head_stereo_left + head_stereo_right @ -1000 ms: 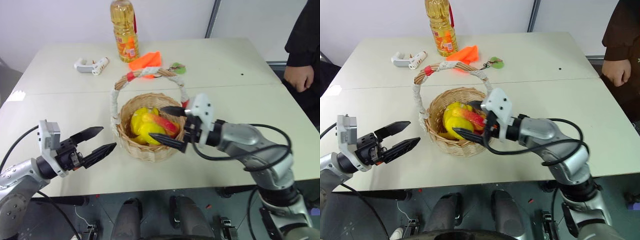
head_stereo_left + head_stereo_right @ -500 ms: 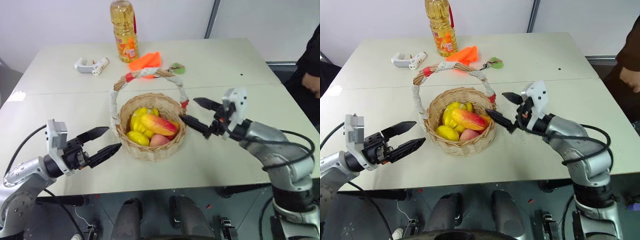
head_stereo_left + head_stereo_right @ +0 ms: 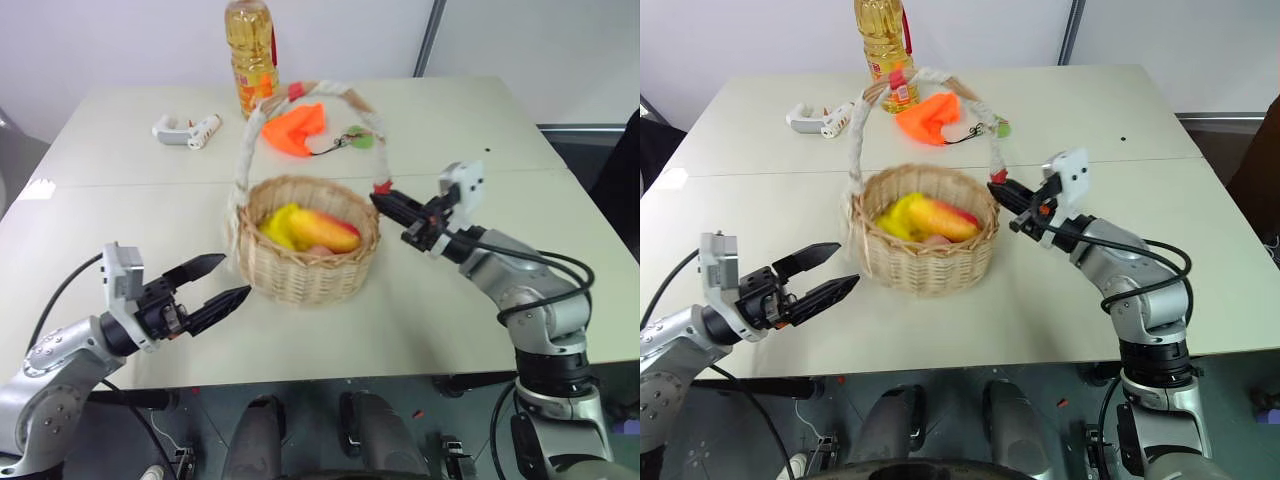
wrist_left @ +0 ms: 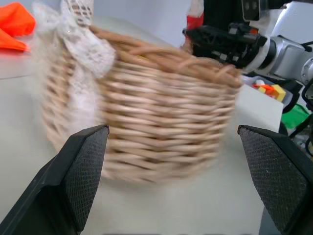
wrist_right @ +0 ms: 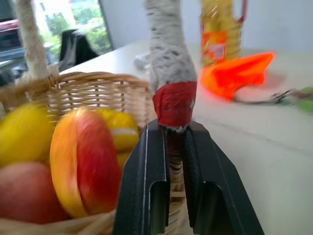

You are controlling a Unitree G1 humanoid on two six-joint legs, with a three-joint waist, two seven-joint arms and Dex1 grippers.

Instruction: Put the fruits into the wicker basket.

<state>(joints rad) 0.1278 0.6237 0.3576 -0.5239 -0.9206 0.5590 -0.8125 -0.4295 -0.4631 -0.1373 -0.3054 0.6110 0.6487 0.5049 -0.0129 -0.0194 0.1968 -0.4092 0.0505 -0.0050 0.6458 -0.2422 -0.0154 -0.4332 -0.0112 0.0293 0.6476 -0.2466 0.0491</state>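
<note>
Right hand pinches the wicker basket by its handle's red band, fruits beside it, apparently mango and lemon, left hand wide.

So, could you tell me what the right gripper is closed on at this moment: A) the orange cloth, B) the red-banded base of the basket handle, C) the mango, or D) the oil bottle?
B: the right gripper has its black fingers shut on the red band at the foot of the wicker basket handle, beside the rim.
</note>
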